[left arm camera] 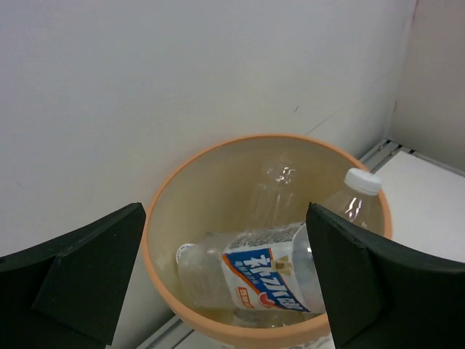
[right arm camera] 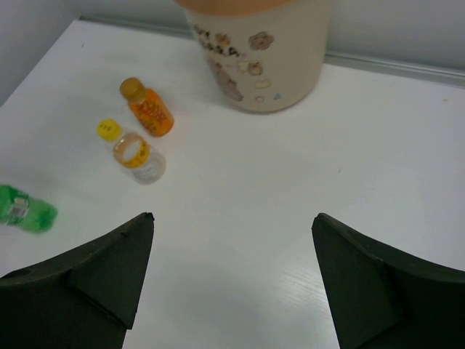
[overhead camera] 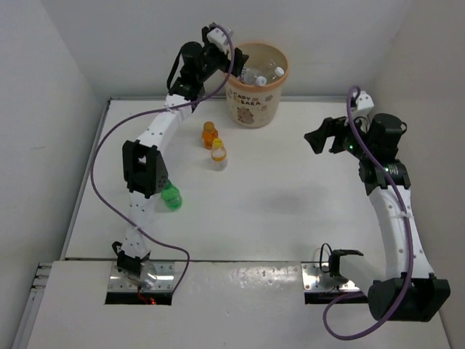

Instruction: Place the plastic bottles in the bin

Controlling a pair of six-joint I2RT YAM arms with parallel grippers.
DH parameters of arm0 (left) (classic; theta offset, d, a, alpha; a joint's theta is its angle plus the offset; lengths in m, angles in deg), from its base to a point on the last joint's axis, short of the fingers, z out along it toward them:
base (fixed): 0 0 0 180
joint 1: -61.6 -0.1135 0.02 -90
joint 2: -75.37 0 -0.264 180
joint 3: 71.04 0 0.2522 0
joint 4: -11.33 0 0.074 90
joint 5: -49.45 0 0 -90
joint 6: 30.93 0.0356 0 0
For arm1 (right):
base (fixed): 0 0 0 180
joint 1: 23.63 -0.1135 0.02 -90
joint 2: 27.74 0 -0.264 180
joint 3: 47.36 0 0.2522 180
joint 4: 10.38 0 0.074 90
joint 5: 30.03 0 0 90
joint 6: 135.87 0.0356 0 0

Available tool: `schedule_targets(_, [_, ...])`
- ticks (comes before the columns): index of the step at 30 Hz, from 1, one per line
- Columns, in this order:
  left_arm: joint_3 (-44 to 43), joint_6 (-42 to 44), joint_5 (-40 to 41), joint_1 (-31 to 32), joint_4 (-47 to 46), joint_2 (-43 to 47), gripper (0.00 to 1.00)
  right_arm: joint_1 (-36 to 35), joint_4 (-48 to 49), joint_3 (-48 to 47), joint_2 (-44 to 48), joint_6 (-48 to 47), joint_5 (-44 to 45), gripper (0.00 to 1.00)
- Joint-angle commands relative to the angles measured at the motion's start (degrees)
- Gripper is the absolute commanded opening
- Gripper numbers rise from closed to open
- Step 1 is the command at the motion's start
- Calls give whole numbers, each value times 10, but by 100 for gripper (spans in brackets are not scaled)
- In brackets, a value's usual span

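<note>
The green bottle [overhead camera: 173, 198] sits farthest front-left of the bin [overhead camera: 256, 105], beside the left arm's elbow. The left tool [left arm camera: 225, 218], released and empty, hangs over the bin, where clear bottles [left arm camera: 269, 273] rest. The orange bottle [overhead camera: 209, 134] and yellow-capped bottle [overhead camera: 218, 154] appear upright on the tabletop [overhead camera: 290, 196] just front-left of the bin, nearer the left arm. The right tool [right arm camera: 232, 218], spread and empty, hovers well right of the bin.

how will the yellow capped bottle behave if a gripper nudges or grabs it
The yellow-capped bottle seems to stand upright on a small base, so a sideways nudge would probably tip it, and its round body would then roll. Its clear body looks empty, so it is likely light and may dent under a firm squeeze.
</note>
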Motion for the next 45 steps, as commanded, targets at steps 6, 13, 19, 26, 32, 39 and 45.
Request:
schedule_targets(6, [36, -30, 7, -17, 51, 230, 100, -160, -32, -71, -87, -107, -28, 86])
schedule_targets(13, [381, -79, -8, -96, 73, 494, 100, -307, 16, -119, -200, -171, 40, 84])
schedule_targets(19, [580, -79, -26, -146, 103, 651, 100, -357, 132, -181, -343, -84, 90, 84])
schedule_targets(26, [632, -79, -34, -209, 139, 723, 100, -375, 172, -307, -497, -12, 121, 84])
schedule_targets(32, [638, -68, -52, -246, 167, 734, 100, -387, 180, -318, -561, -10, 123, 84])
schedule_targets(39, [662, -79, -89, -305, 197, 739, 100, -401, 191, -295, -581, -18, 122, 80])
schedule_targets(45, [685, -79, -137, -356, 235, 755, 100, -399, 198, -291, -602, -33, 135, 62])
